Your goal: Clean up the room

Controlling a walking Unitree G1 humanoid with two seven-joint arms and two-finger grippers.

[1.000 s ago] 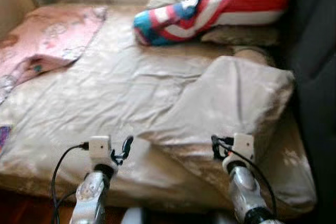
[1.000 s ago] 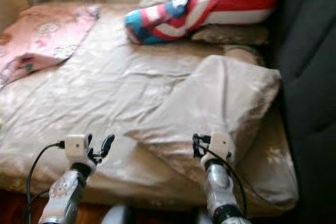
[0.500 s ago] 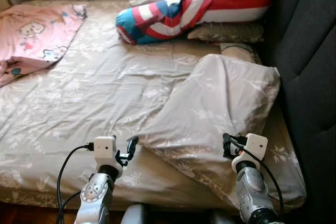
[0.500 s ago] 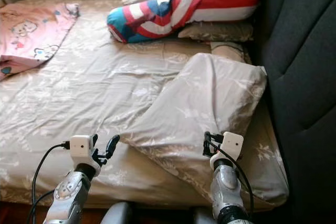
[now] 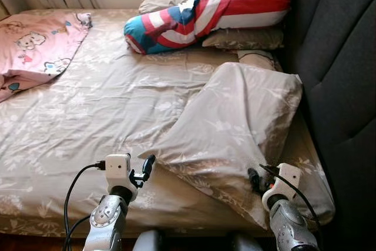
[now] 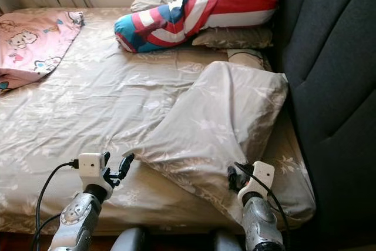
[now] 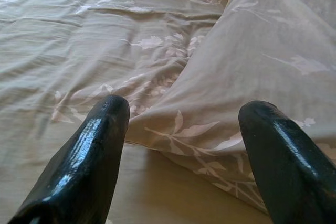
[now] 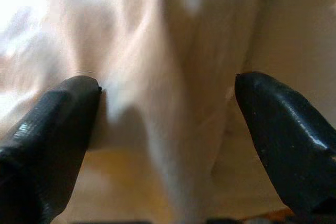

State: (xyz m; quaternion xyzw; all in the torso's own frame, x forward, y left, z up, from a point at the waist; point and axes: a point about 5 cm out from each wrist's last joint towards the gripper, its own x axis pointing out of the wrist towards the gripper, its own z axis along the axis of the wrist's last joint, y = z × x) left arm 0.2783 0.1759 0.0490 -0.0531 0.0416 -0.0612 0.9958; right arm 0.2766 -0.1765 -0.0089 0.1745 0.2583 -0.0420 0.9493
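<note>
Two grippers are hovering at the bed's [image 5: 70, 121] near edge as we look down from the head: our left gripper [image 5: 147, 166] just beside the folded-back duvet's [image 5: 235, 121] corner, our right gripper [image 5: 254, 179] against its lower hem near the dark headboard [image 5: 335, 74]. A striped bolster [image 5: 205, 10] is lying across the far end, a pink blanket [image 5: 35, 45] at the far left corner. Along the left wrist, our fingers [image 7: 89, 156] are spreading before the duvet corner. Along the right wrist, our fingers [image 8: 283, 129] are gaping around the fabric.
</note>
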